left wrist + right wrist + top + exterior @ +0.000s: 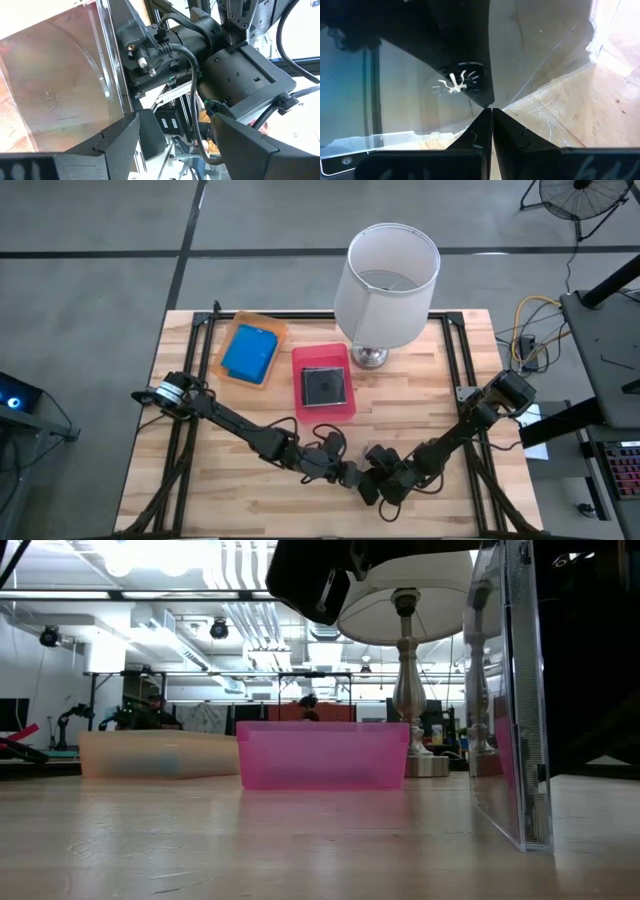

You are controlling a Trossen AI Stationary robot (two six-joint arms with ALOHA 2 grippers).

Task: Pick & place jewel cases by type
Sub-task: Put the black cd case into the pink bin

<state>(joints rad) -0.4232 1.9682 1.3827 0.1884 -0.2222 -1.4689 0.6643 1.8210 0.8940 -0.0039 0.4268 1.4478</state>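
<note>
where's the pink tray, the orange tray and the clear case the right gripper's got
pink tray [297,375]: high view, on the table.
orange tray [226,343]: high view, on the table.
clear jewel case [505,710]: low view, on its upright clear face.

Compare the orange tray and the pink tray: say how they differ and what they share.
The orange tray is translucent orange and sits skewed on the table; the pink tray is pink and lies nearly square to the table edge. The orange tray holds a blue case; the pink tray holds a dark square case. The orange tray lies farther from the lamp than the pink one. Both are shallow, rectangular and rest side by side on the wooden table.
</note>
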